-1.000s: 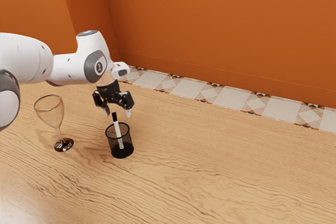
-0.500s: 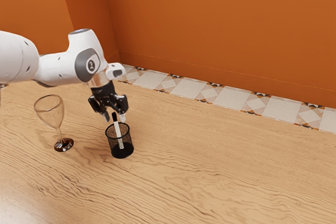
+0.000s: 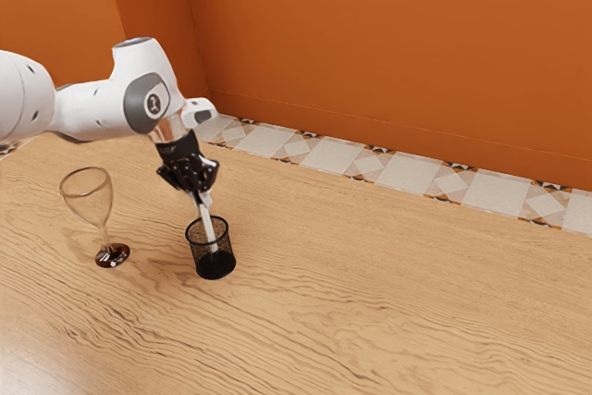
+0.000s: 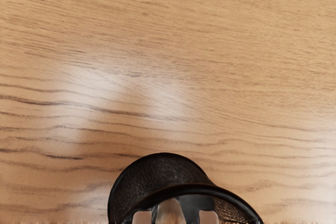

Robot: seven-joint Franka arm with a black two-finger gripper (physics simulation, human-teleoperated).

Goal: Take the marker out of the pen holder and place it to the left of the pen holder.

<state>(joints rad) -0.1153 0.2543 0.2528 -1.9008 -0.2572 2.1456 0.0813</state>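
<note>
My gripper (image 3: 202,198) is low over the pen holder, shut on the upper end of the marker, which hides the dark cap. The marker's white barrel (image 3: 209,228) slants down inside the black mesh pen holder (image 3: 217,265), its lower end still within the walls. In the wrist view the pen holder (image 4: 157,169) lies at the lower edge, with the gripper (image 4: 175,217) over its opening and the marker's end (image 4: 170,212) between the pale fingertips.
A clear wine glass (image 3: 104,219) stands on the wooden table (image 3: 370,293), toward the exterior view's left of the pen holder. An orange wall (image 3: 398,53) rises beyond a patterned tile strip (image 3: 330,159).
My hand has moved toward the exterior view's left, dipping to the marker's top and rising a little again, and the fingers have drawn together around it. The pen holder and glass have not moved.
</note>
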